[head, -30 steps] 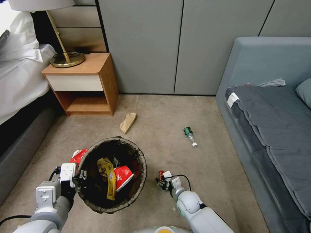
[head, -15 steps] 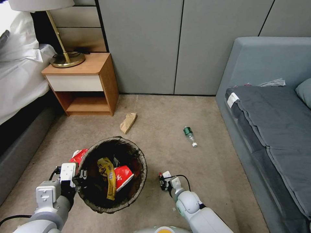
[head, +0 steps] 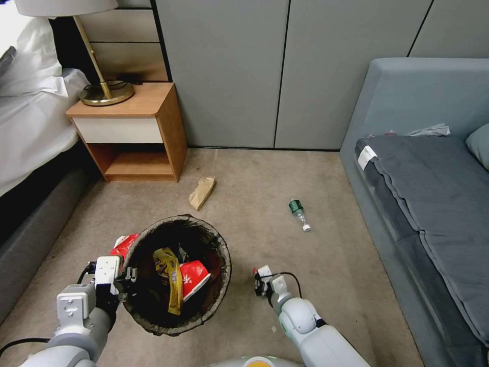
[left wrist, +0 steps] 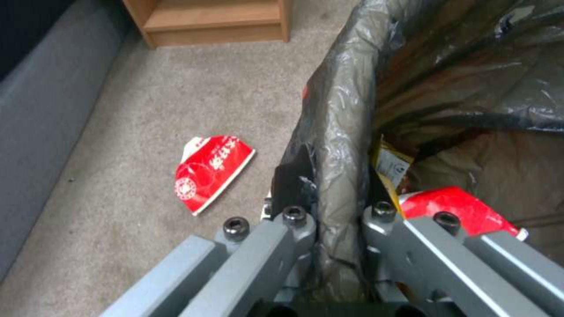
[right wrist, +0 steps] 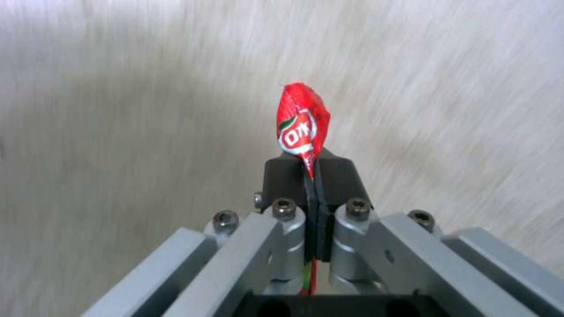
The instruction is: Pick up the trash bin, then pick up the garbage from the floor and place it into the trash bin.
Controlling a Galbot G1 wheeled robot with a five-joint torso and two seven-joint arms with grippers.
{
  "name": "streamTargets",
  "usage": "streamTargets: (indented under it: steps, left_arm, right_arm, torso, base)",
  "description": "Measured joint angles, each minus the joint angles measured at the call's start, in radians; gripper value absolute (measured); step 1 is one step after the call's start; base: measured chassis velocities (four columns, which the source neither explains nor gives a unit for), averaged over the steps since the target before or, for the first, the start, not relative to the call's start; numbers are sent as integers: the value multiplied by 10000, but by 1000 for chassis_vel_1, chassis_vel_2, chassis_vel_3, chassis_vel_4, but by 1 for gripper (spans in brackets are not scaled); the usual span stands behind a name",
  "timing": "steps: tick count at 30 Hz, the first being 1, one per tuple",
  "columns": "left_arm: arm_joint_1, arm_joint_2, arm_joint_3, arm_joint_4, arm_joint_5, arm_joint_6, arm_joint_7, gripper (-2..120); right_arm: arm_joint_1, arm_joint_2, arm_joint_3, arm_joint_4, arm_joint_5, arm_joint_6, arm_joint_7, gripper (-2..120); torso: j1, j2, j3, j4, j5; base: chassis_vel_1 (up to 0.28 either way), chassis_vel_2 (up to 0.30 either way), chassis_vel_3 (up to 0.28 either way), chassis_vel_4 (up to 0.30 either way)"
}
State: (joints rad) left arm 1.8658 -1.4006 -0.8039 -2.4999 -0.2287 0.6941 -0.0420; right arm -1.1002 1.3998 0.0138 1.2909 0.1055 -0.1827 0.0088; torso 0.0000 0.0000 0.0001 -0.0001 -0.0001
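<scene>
Red wrapper [right wrist: 302,125] clamped in right pincer [right wrist: 314,176]; left pincer [left wrist: 335,215] clamped on trash bin [head: 224,250] rim.

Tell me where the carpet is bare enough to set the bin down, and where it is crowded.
Bare: between green bottle and sofa, and between brown paper scrap and bottle. Crowded: beside trash bin, where a red carton lies by the left gripper.

Glossy crinkled plastic bin bag [left wrist: 346,110], matt carpet [head: 265,204], wooden nightstand [head: 163,122]
</scene>
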Motion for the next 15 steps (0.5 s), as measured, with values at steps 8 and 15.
streamTargets:
  steps: [8, 15]
  left_arm:
    - [-1, 8, 2, 0, -2, 0, 1, 1]
    - [1, 34, 4, 1, -5, 0, 1, 1]
  right_arm:
    - [-78, -720, 155, 3167, 225, -330, 158, 0]
    - [310, -1155, -66, 5752, 996, -1085, 263, 0]
  torso:
    - [1, -1, 0, 0, 1]
    - [0, 0, -1, 1, 0]
  base:
    - [0, 0, 0, 0]
    - [0, 0, 0, 0]
